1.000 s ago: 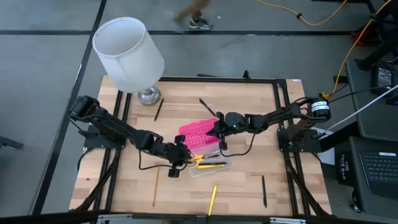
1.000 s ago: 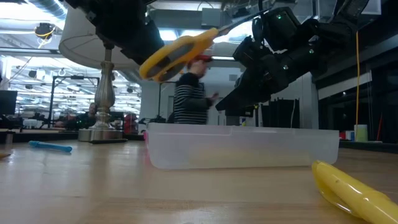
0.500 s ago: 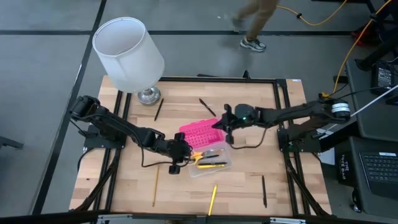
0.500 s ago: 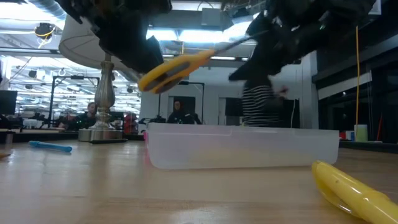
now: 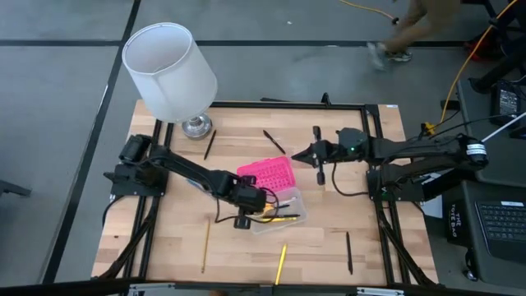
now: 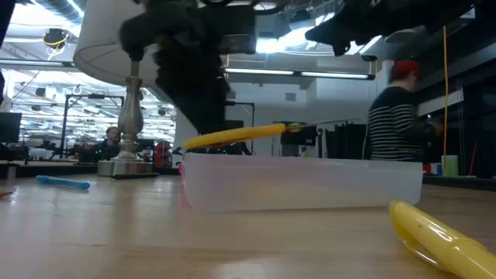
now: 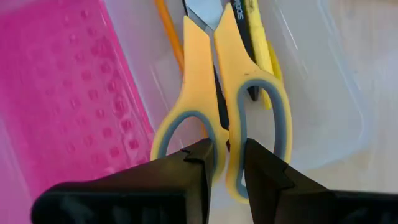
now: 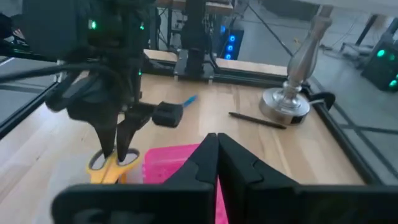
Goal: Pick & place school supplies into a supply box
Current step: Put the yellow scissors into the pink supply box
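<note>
The supply box lies open mid-table, its pink lid (image 5: 267,174) beside its clear base (image 5: 283,215). In the base lie yellow and orange pencils (image 7: 166,25) and a dark pen. My left gripper (image 5: 255,204) hangs over the base's left end, shut on the yellow-handled scissors (image 7: 217,93). In the low view the scissors (image 6: 240,136) hang just above the base's rim (image 6: 302,159). My right gripper (image 5: 297,155) is shut and empty, raised right of the lid. My left gripper pinches the scissors at the handle end, where the two finger rings meet (image 7: 227,134). One finger (image 7: 196,158) stands over each ring, with the rings' inner bars between them. The fingers slant down from above. The scissors hang nearly level, clear of the base, blades pointing away over it.
A white-shaded lamp (image 5: 168,70) stands at the far left corner. Loose on the table lie a yellow pencil (image 5: 204,247), a yellow pen (image 5: 281,263), a black pen (image 5: 348,251), two more dark pens (image 5: 274,141) near the far edge, and a blue pen (image 6: 62,183). A person walks beyond the table.
My left gripper has sunk lower over the clear base, and tipped further down. The scissors have swung from slanting upward to nearly level, just above the base. My right gripper has risen and drawn back toward the table's right edge, staying shut.
</note>
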`<state>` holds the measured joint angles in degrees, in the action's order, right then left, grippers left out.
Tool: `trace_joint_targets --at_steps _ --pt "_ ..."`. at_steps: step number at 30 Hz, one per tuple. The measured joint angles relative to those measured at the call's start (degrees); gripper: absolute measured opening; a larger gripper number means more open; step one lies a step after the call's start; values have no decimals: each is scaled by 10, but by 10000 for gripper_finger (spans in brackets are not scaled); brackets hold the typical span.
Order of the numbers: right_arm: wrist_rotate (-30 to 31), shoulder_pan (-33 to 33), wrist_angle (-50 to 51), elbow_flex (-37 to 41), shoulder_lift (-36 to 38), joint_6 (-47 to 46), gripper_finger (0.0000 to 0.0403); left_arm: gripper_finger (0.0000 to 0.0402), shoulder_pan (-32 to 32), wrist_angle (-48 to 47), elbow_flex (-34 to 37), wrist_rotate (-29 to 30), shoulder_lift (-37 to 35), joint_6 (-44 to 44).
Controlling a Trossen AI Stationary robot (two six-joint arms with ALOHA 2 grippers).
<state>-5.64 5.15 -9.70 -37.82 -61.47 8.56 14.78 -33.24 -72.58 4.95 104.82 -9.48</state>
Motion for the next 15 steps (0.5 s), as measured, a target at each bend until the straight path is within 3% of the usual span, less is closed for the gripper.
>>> trace_joint_targets --at_steps 6,15 --pt "0 0 -1 0 14 14 12 53 1 -14 -56 -5 33 58" --pt "0 0 -2 0 15 37 12 55 -7 -29 -57 0 51 93"
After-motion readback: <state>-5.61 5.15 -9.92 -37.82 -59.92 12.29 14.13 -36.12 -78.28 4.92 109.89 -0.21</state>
